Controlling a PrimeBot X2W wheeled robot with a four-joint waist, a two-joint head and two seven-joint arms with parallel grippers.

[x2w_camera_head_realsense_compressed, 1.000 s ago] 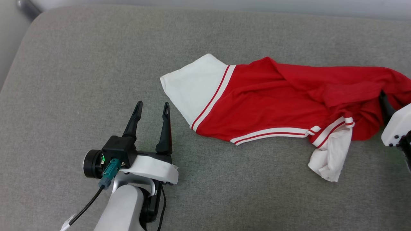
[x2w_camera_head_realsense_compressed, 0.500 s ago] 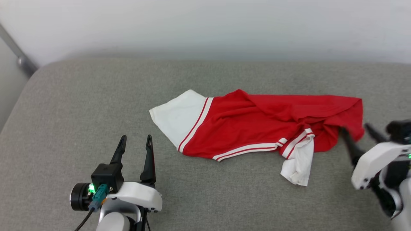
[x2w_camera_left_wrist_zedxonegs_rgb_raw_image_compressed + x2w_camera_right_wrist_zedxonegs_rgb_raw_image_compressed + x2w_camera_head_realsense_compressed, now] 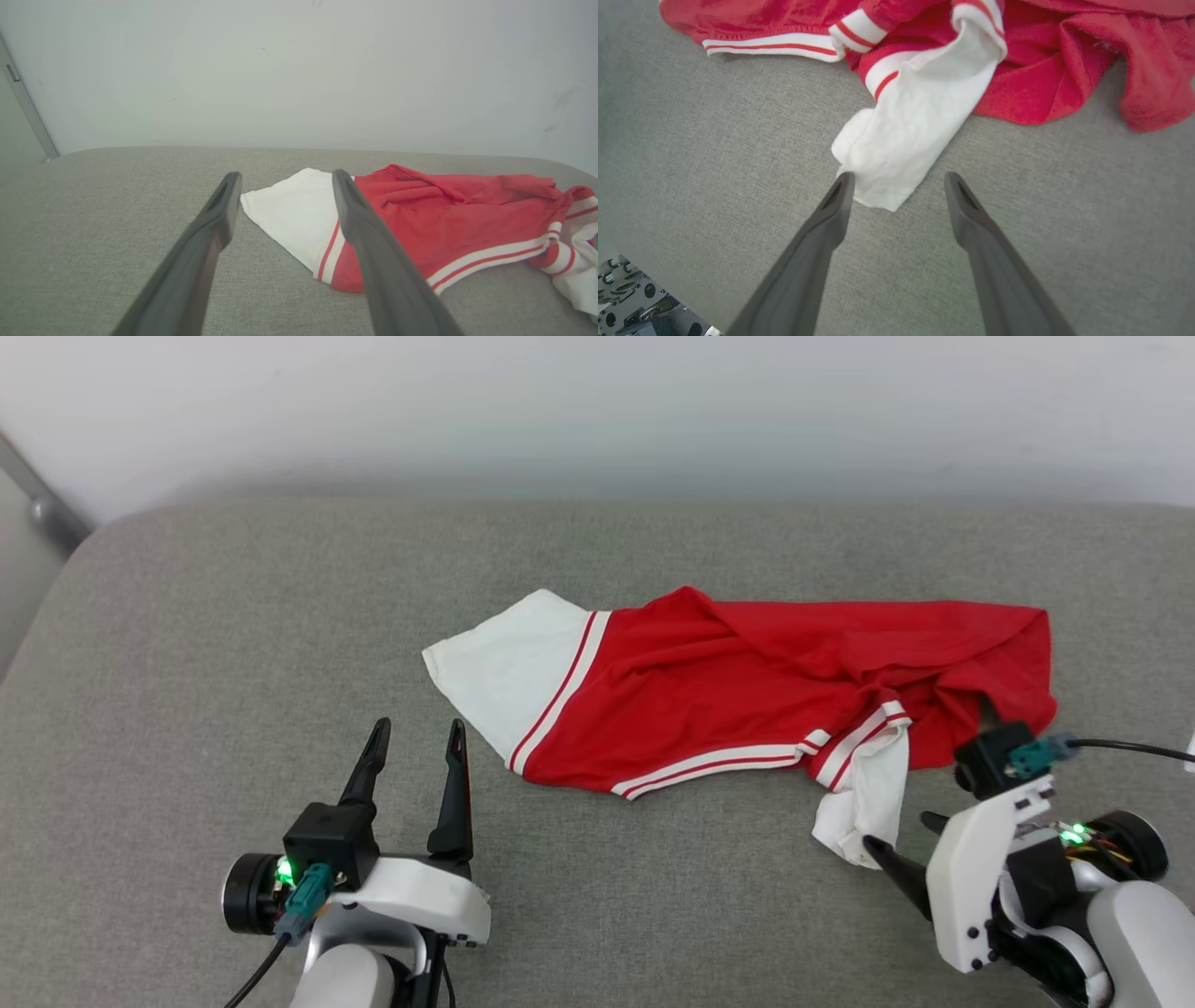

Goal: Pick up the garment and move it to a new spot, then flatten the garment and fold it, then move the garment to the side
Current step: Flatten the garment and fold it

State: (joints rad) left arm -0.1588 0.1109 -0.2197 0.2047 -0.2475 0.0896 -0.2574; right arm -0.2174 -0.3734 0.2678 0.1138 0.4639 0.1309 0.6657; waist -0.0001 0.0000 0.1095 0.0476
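Observation:
The garment (image 3: pixel 747 691), a red jersey with white sleeves and red-white striped trim, lies rumpled on the grey cushion (image 3: pixel 233 644); its number and lettering are hidden. One white sleeve (image 3: pixel 509 677) lies flat at its left end, and the other sleeve (image 3: pixel 915 112) is bunched at the front right. My left gripper (image 3: pixel 417 733) stands open just left of the flat sleeve, touching nothing. The garment (image 3: pixel 420 219) lies beyond its tips (image 3: pixel 286 177). My right gripper (image 3: pixel 901 833) is open and low, with the bunched sleeve's end between its tips (image 3: pixel 899 177).
A pale wall (image 3: pixel 597 411) rises behind the cushion. A metal bar (image 3: pixel 37 504) runs down at the far left, past the cushion's rounded corner. Bare grey cushion (image 3: pixel 714 140) stretches left of and in front of the garment.
The head camera tilted up, so the whole picture shifted. My right gripper left the garment's right end, drew back and turned toward the bunched white sleeve. The left gripper barely moved.

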